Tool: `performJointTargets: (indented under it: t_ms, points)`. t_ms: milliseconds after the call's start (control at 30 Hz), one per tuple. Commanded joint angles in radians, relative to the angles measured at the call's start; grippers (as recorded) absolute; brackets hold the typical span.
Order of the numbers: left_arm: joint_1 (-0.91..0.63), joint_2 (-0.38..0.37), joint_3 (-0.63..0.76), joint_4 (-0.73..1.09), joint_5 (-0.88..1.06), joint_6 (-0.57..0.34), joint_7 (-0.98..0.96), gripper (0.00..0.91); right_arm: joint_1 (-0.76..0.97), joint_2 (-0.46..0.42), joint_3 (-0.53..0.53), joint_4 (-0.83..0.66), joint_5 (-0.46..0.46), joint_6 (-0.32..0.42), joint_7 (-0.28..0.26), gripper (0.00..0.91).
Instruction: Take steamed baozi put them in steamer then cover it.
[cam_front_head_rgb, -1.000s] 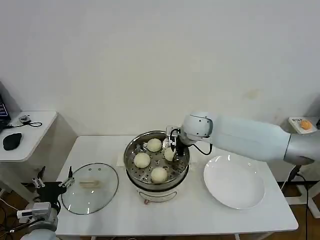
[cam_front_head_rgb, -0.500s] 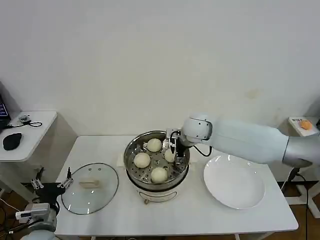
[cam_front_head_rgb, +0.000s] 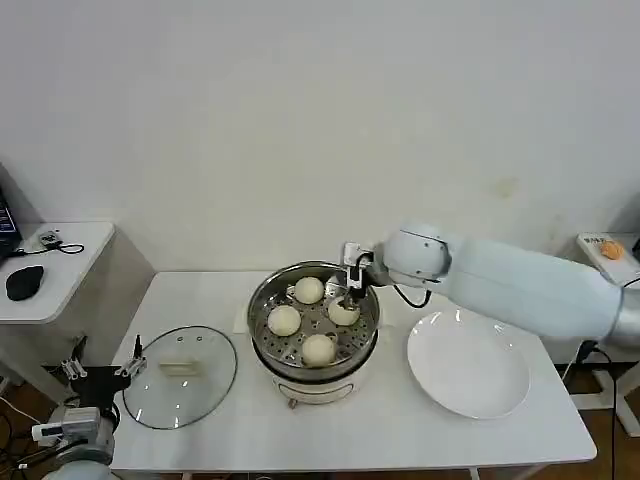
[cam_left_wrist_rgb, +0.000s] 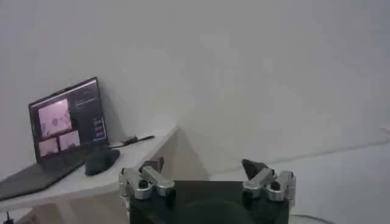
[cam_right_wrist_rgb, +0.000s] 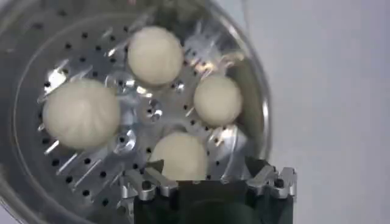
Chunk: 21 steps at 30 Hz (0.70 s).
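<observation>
The steel steamer stands mid-table on its white base. Several creamy-white baozi lie on its perforated tray; the right-hand one sits free just below my right gripper. That gripper hangs open over the pot's back right rim and holds nothing. In the right wrist view the gripper hovers over the nearest baozi, with the steamer rim beside it. The glass cover lies flat on the table to the left of the steamer. My left gripper is parked off the table's left front corner, open.
A white plate lies bare to the right of the steamer. A low side table at the far left carries a black mouse and a laptop. A white wall runs behind the table.
My right gripper has opened fully and risen a little, leaving the right-hand baozi on the tray. The left arm has hardly moved.
</observation>
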Motion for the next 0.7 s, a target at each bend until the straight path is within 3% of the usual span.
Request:
performJointTargets:
  t_ms: [33, 133, 200, 233, 300, 367, 467, 600, 700]
  points:
    - [0.005, 0.0, 0.0, -0.003, 0.003, -0.003, 0.0, 0.907, -0.42, -0.196, 0.438, 0.208, -0.052, 0.189, 0.347, 0.907]
    - [0.007, -0.002, -0.005, 0.004, 0.002, -0.025, 0.006, 0.907, -0.738, -0.211, 0.728, 0.236, -0.225, 0.352, 0.385, 0.907]
    - [0.007, -0.005, -0.007, 0.012, 0.001, -0.044, 0.009, 0.907, -0.874, -0.187, 0.911, 0.247, -0.279, 0.427, 0.406, 0.907]
    - [0.009, -0.006, -0.007, 0.017, 0.004, -0.056, 0.014, 0.907, -1.011, -0.154, 1.044, 0.256, -0.341, 0.496, 0.413, 0.907]
    - [0.011, -0.007, -0.006, 0.024, 0.005, -0.067, 0.017, 0.907, -1.131, -0.108, 1.147, 0.257, -0.383, 0.566, 0.417, 0.907]
    - [0.014, -0.01, -0.001, 0.038, 0.017, -0.091, 0.016, 0.907, -1.303, -0.013, 1.319, 0.247, -0.445, 0.693, 0.413, 0.907]
    - [0.014, -0.019, 0.01, 0.056, 0.042, -0.128, 0.018, 0.907, -1.461, 0.136, 1.52, 0.213, -0.558, 0.86, 0.351, 0.907]
    - [0.021, -0.032, 0.039, 0.086, 0.185, -0.189, 0.024, 0.907, -1.612, 0.343, 1.757, 0.199, -0.526, 0.951, 0.256, 0.907]
    - [0.032, -0.027, 0.055, 0.111, 0.335, -0.222, 0.072, 0.907, -1.695, 0.431, 1.877, 0.2, -0.453, 0.971, 0.196, 0.907]
